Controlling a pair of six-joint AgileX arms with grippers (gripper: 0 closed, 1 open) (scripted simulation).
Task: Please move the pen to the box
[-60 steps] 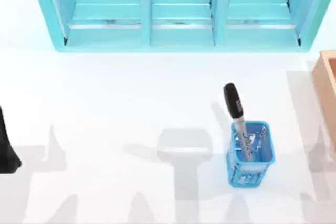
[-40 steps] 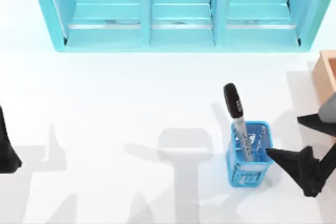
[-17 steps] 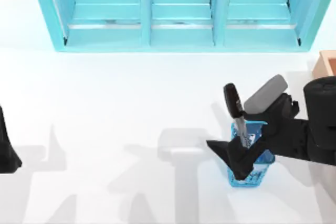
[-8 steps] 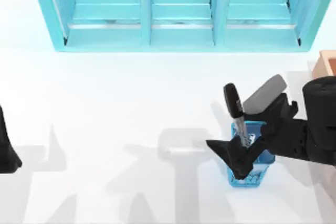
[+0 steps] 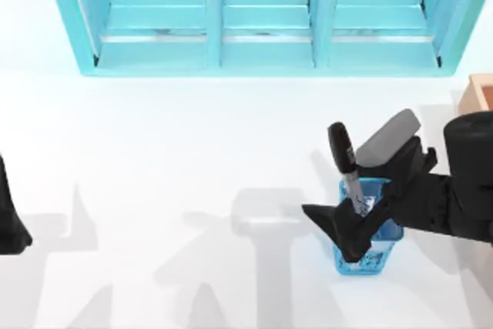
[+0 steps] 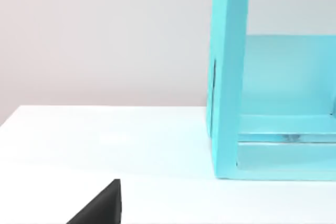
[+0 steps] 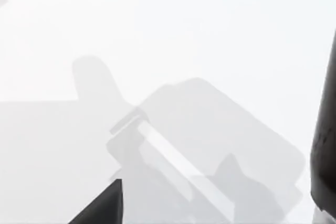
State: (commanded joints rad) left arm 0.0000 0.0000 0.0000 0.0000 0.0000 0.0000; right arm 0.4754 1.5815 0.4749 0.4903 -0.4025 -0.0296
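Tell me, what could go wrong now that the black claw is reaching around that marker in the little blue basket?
The right gripper sits low at the pen, over the blue basket. Its fingers may catch the mesh and lift or tip the light basket along with the pen. The pen leans, so it could slip or swing in the grasp. The box lies at the table's right edge, partly behind the arm, so the drop could miss. The left gripper is parked at the left.
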